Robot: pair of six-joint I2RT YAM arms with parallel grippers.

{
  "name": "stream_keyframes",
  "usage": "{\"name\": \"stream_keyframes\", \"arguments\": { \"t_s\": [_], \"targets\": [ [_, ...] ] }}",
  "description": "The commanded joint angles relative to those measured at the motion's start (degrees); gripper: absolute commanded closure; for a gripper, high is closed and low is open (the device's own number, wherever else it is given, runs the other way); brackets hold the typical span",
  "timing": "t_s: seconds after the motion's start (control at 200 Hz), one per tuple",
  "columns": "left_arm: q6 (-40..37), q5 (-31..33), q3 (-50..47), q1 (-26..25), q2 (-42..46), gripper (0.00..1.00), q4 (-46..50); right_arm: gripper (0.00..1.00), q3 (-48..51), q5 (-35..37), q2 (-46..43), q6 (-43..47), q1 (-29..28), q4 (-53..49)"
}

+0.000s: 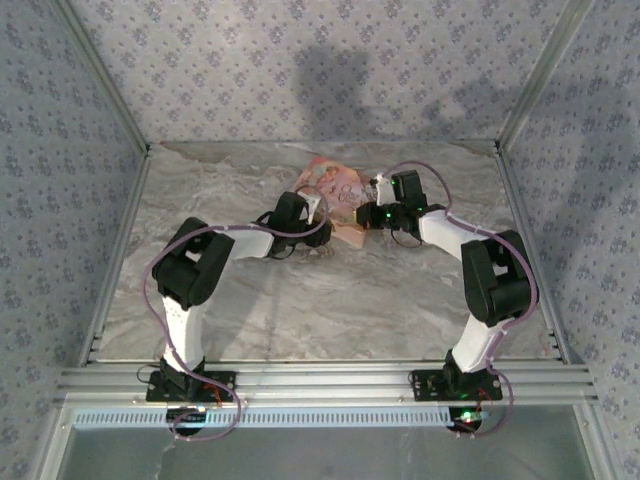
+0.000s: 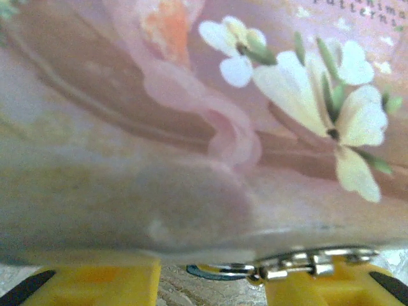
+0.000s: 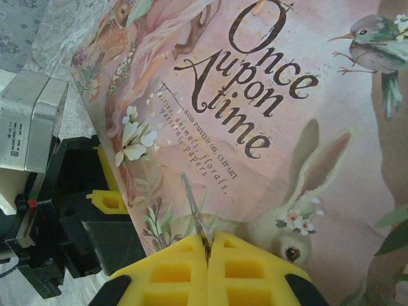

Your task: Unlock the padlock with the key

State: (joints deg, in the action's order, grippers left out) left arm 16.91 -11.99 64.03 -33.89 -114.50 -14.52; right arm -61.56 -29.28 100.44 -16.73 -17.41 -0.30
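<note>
The padlock point(image 2: 213, 273) shows as a small teal-blue arc joined to a silvery ring, hanging at the box's edge between my left gripper's yellow fingers point(image 2: 95, 284). Those jaws stand apart, and the teal piece does not reach the left one. A silvery clasp point(image 2: 306, 261) is fixed to the box's edge, in front of the right finger. My left gripper point(image 1: 312, 210) is pressed against the left side of the pink box point(image 1: 335, 185). My right gripper point(image 3: 208, 239) is shut on the key point(image 3: 193, 201), whose thin silver blade juts out over the box lid point(image 3: 287, 127).
The large pink patterned box, lettered "Once upon a time", lies at the back middle of the marble table point(image 1: 330, 290). My left arm's black wrist point(image 3: 83, 217) and its grey camera block point(image 3: 32, 121) sit close beside the box. Patterned walls point(image 1: 70, 200) enclose three sides.
</note>
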Motion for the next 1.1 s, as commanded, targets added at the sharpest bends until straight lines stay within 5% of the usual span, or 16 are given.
{"name": "stream_keyframes", "arguments": {
  "t_s": [0.0, 0.545, 0.804, 1.094],
  "targets": [
    [-0.92, -0.45, 1.23, -0.43, 1.51, 0.59, -0.06, 1.0, 0.74, 1.11, 2.15, -0.36, -0.56, -3.75],
    [3.62, -3.29, 0.83, -0.92, 4.27, 0.81, 2.47, 1.0, 1.44, 1.56, -5.83, 0.32, -0.43, 0.24],
    [12.28, -9.26, 5.5, -0.99, 7.53, 0.82, 15.02, 1.0, 9.4, 1.63, -17.1, 5.79, -1.4, 2.4],
    [19.12, -15.71, 9.0, -0.92, 11.5, 0.85, 25.59, 1.0, 21.5, 5.74, -22.97, 12.07, -9.49, 7.47]
  ]
}}
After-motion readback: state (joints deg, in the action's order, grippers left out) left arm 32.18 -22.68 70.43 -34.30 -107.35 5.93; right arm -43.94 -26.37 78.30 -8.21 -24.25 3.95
